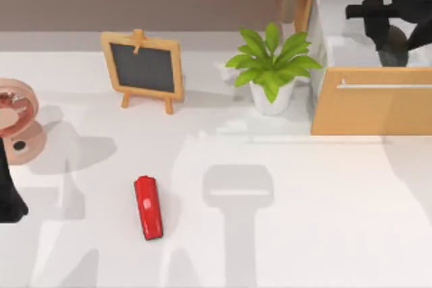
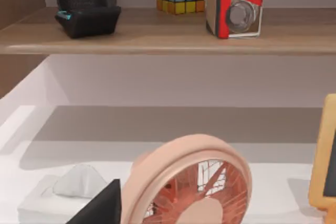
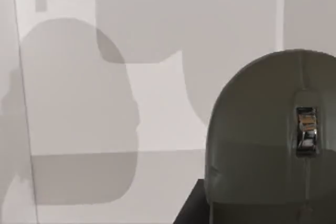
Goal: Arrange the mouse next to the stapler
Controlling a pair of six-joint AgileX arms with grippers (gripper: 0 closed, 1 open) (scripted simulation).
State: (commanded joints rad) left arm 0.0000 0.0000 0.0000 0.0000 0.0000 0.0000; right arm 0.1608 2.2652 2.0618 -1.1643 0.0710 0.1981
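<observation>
Over open drawer: right gripper holding mouse | stapler front-left

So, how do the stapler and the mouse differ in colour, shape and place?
The stapler is bright red, while the mouse is dark grey. The stapler is long and narrow, while the mouse is broad and rounded, with a shiny wheel on top. The stapler lies on the open table at the front left, while the mouse is above the open drawer at the back right, held in my right gripper. Both have rounded ends.
</observation>
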